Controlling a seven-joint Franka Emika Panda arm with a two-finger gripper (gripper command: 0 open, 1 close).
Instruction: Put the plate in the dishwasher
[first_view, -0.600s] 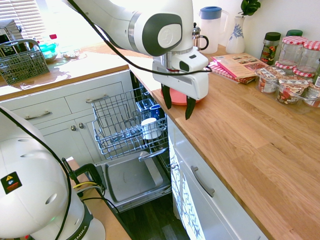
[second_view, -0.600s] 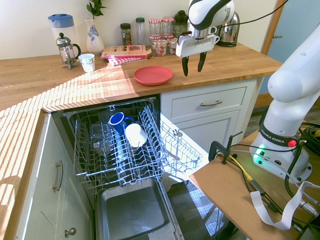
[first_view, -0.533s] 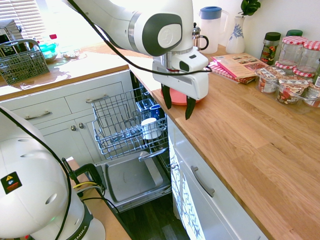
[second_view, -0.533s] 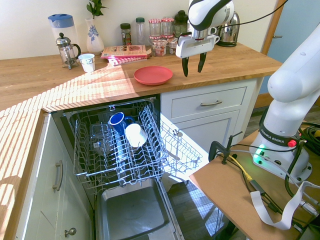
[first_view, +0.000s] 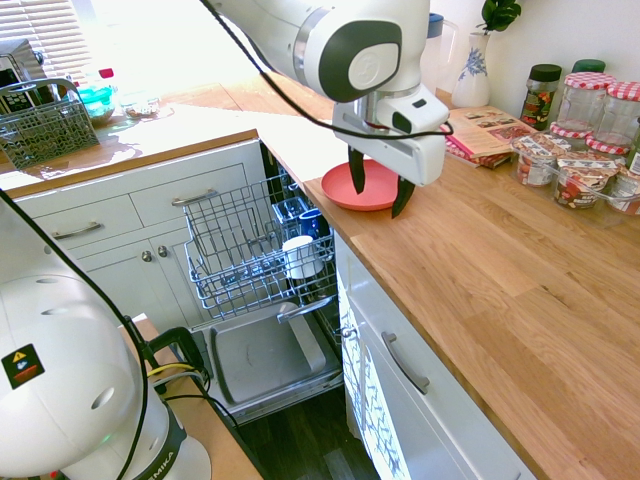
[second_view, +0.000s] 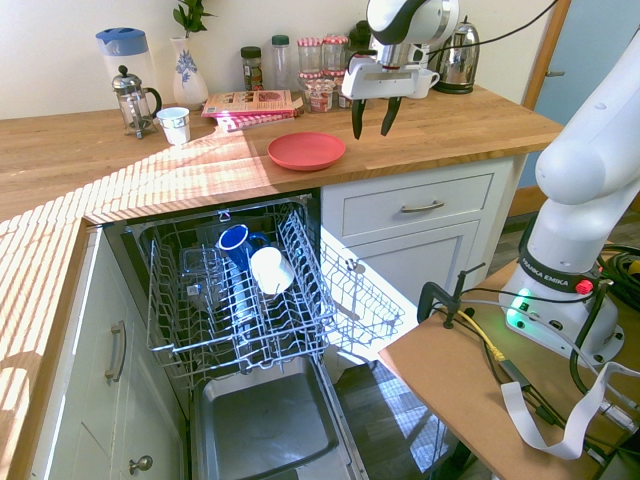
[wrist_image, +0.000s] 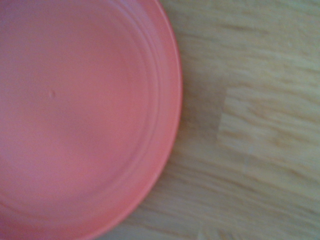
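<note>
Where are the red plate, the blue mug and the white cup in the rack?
red plate (second_view: 306, 151): second exterior view, centre
blue mug (second_view: 235, 240): same view, rim
white cup (second_view: 272, 272): same view, side

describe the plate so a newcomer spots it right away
Find the wooden counter beside the open dishwasher. Near its front edge, right of the magazines in the second exterior view, lies the plate. It alone is round, shallow and plain coral-red.

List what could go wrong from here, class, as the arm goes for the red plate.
The open end effector hangs beside the plate, not over it, so closing now would probably miss.
The plate is shallow and lies flat, so the fingertips may slide off its rim.
The white cup in the rack might get knocked during loading.
</note>
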